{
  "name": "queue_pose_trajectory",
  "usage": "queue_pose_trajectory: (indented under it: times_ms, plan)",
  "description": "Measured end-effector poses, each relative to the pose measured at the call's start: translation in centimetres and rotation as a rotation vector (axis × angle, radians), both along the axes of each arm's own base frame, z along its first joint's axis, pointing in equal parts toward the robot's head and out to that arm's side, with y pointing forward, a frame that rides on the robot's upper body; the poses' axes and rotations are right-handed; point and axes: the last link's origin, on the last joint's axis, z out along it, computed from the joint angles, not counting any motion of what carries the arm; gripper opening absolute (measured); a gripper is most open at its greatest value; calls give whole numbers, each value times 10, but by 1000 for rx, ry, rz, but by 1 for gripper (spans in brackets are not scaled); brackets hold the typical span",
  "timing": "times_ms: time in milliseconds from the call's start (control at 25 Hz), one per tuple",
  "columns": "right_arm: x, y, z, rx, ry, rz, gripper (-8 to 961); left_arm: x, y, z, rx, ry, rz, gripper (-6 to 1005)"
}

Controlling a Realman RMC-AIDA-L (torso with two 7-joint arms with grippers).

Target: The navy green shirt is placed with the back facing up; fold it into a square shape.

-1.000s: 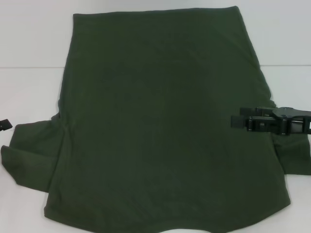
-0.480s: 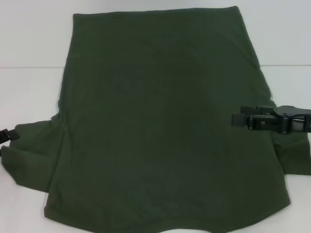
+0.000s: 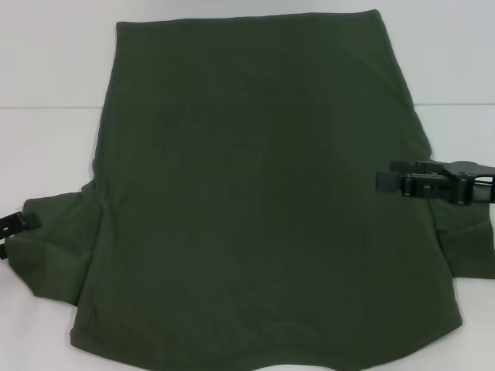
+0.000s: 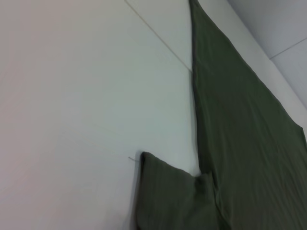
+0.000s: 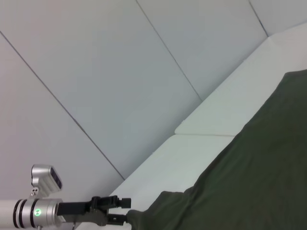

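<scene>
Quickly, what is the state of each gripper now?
Left gripper: at the shirt's left sleeve edge; open.
Right gripper: over the shirt's right side; open.

We see the navy green shirt [image 3: 263,201] cut off at the bottom edge of the head view, so its collar end stays out of sight. Its right sleeve runs off the right edge. The right gripper [image 3: 384,182] covers a patch of cloth, and its arm leaves the picture. Only the tip of the left gripper [image 3: 22,222] shows at the left edge; its fingers stand open.
</scene>
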Motion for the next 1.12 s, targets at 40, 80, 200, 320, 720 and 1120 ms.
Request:
queue_pose_trajectory:
  times_ms: [40,80,200,320,720,1120]
  plan:
    - [0,0,0,2,2,0,912,0,0,0,-1,0,2,798]
    - [0,0,1,3,3,0,912,-1,-1,0,-3,0,4,797]
    - [0,0,1,5,3,1,912,-1,-1,-2,-18,0,14,793]
    - [0,0,1,5,4,1,912,0,0,-3,-30,7,15,790]
    - [3,-1,3,13,13,-12,912,0,1,-4,-51,20,23,517]
    - [3,-1,3,13,16,-14,912,3,2,-1,-58,20,6,231]
